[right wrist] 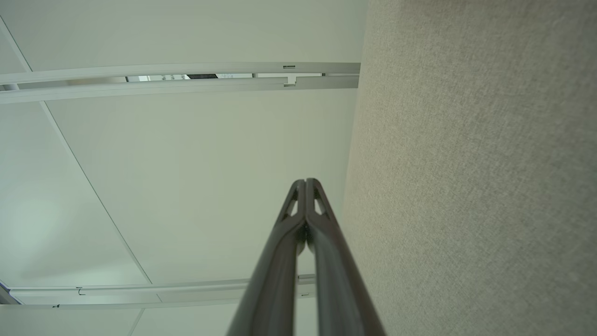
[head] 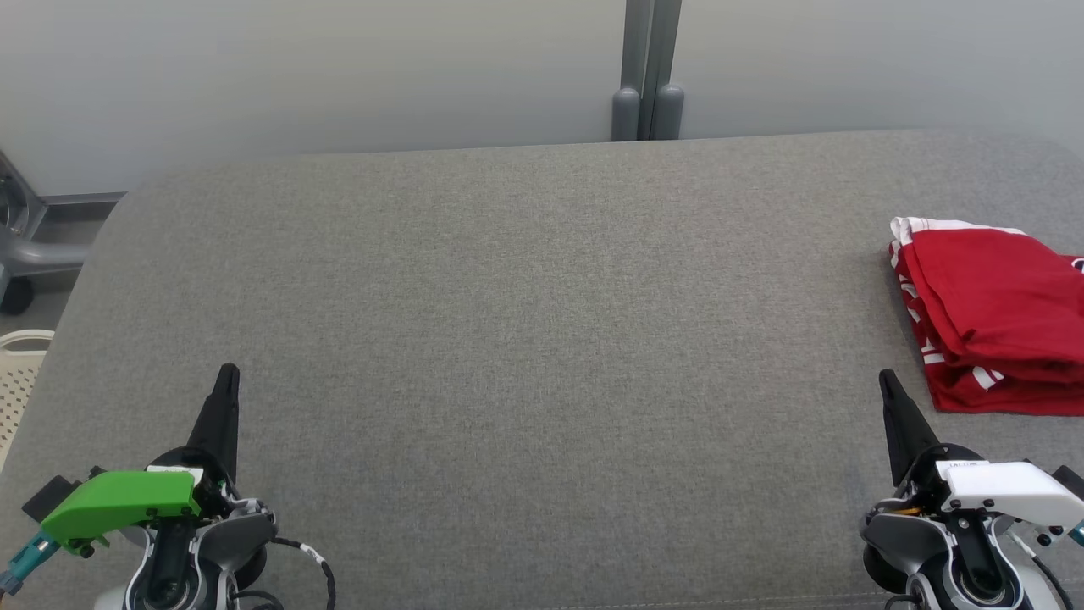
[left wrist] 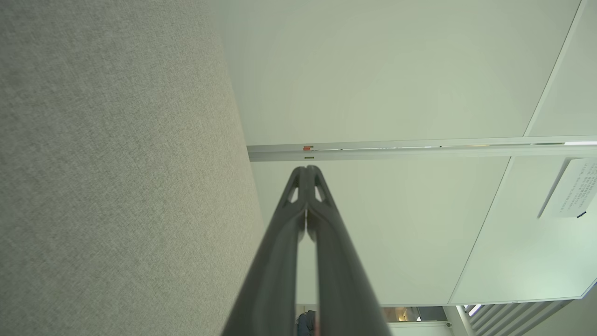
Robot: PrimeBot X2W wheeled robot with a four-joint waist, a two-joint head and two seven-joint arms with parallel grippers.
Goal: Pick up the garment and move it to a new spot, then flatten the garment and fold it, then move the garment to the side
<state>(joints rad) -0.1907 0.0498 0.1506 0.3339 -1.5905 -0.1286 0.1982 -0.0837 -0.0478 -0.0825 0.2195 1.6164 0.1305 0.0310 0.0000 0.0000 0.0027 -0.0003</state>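
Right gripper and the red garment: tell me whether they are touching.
Apart. In the head view a strip of grey surface shows between the shut right gripper and the folded red garment.

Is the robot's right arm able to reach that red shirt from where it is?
Probably yes. The red shirt lies folded on the grey table just ahead of the right arm, with nothing between them. Its jaws are shut, so they would need to open first.
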